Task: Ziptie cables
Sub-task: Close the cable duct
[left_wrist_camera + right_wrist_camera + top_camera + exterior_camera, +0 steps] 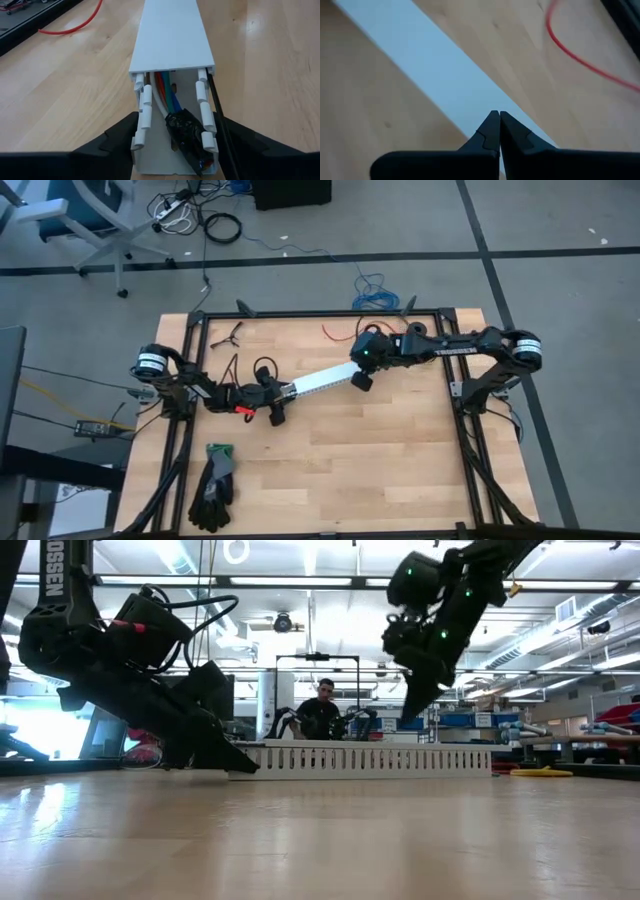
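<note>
cables (167, 97): red, green, blue, white | dark-sleeved end | inside white channel (172, 35)

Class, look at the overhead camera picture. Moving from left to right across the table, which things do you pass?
Gloves → left gripper, its fingers on either side of the near end of the white channel → right gripper, shut, at the far end.

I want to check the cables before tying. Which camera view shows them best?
The left wrist view: the cables lie inside the white channel, dark-sleeved at the open end, between the left gripper's fingers. High and low views show only the channel; the right wrist view shows its lid.
</note>
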### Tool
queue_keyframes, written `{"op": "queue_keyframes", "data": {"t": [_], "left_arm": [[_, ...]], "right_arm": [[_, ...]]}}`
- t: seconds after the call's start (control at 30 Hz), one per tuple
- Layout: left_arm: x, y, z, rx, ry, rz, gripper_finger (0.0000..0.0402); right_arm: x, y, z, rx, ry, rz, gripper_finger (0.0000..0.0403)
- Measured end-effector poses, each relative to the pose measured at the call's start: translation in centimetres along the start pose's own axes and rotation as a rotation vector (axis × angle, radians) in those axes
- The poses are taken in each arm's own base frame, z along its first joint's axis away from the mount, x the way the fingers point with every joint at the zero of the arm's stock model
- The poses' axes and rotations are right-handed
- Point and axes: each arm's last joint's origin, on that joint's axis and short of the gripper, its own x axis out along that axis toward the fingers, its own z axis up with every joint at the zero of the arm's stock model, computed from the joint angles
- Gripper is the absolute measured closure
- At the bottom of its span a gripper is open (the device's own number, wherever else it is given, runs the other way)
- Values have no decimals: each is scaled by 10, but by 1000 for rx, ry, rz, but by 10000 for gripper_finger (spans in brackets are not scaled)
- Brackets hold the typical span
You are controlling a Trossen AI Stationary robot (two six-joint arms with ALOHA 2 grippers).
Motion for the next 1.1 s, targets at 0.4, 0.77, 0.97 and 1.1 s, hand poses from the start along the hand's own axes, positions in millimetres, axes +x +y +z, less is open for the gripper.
{"op": "queue_keyframes", "data": {"t": [0.4,0.77,0.97,1.1], "left_arm": [[0,1,-1,-3,4,17,167],[0,0,0,1,3,3,167],[0,0,-1,1,10,6,167],[0,0,-1,2,11,6,167]], "right_arm": [[71,16,12,-1,-101,257,403],[26,18,34,-109,-326,250,403],[1,5,19,-28,-151,57,403],[10,-1,3,41,17,21,403]]}}
